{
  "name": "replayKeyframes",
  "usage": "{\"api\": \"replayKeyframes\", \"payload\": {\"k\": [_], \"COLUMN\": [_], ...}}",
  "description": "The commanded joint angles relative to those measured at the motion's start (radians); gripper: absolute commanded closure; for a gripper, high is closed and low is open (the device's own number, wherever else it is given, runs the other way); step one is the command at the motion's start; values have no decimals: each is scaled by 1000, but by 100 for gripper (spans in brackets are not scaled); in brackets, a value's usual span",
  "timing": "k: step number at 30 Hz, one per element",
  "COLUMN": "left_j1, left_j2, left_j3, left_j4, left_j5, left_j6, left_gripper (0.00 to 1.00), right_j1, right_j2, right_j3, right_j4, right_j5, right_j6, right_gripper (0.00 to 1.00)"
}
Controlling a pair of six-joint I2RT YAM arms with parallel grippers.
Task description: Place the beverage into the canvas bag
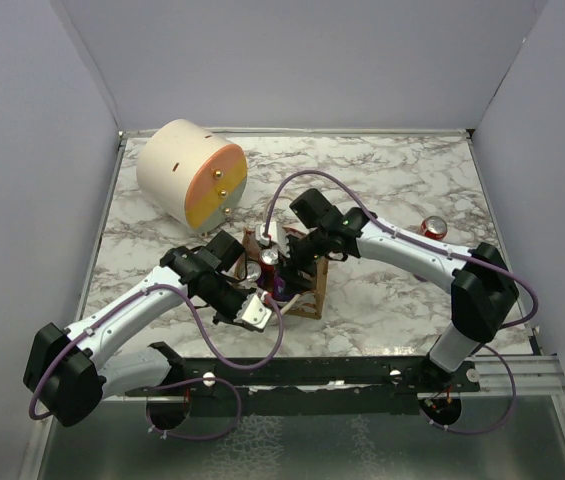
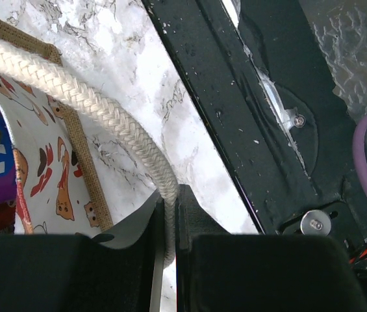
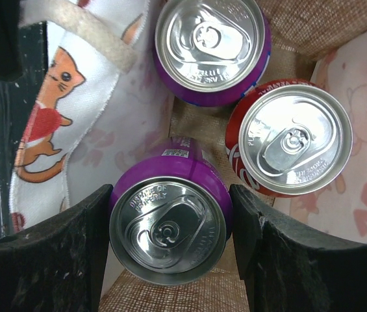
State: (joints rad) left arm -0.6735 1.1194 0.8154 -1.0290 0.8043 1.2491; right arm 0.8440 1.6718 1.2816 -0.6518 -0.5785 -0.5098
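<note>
The purple can stands upright inside the bag, in the corner next to the printed lining. The right jaws grasp it, one pad against each side of its body, reaching down through the bag's mouth from above. Whether its base touches the bottom cannot be told.

A second purple can and a red can also stand upright in the bag, just beside it, so the held can fills the remaining gap. Placement looks nearly done, and letting go seems to be what is left.

The left jaws are clenched on the cream rope handle and draw that side of the bag toward the near edge. This most likely keeps the mouth open and stops the soft fabric folding in.

The bag sits on the marble surface between the two arms. A spare red can stands well apart near the right arm. A cream-and-orange drum lies at the far left.
</note>
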Motion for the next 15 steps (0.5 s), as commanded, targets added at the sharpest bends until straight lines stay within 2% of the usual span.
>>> {"api": "replayKeyframes", "payload": {"k": [1,15], "left_j1": [6,6], "left_j2": [-6,4], "left_j3": [25,4], "left_j4": [-29,-5], "left_j5": [49,31], "left_j6": [35,30], "left_gripper": [91,91], "right_j1": [9,37], "right_j2": [-7,11], "right_j3": [-25,-67], "right_j4": [103,198], "right_j5": [15,111], "right_j6": [65,191], "right_gripper": [88,87]}}
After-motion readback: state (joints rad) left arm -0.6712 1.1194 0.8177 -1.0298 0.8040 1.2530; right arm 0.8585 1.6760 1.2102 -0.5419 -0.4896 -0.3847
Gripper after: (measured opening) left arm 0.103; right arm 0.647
